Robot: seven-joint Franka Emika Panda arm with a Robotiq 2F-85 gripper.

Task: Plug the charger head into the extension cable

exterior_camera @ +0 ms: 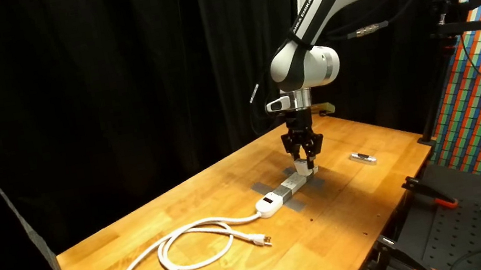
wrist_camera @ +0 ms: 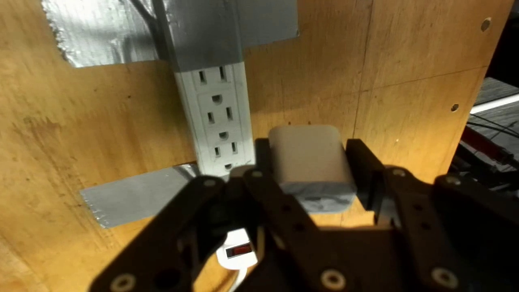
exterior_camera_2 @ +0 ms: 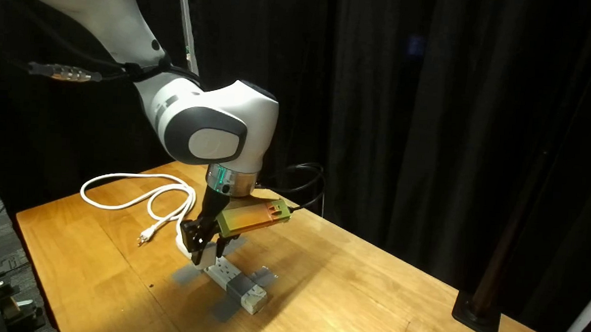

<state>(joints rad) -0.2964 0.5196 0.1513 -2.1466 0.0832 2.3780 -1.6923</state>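
Gripper has the charger clamped pretty snug. In the wrist view the strip runs by at the charger's 10 o'clock, its red switch around 7. Can't tell if charger and strip touch, tbh.

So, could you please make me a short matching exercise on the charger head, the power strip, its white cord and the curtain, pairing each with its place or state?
Column one
1. charger head
2. power strip
3. white cord
4. curtain

Column two
A. black and hanging
B. lying in loops on the wooden table
C. held in the gripper
D. strapped down with grey tape

Right pairs: 1-C, 2-D, 3-B, 4-A
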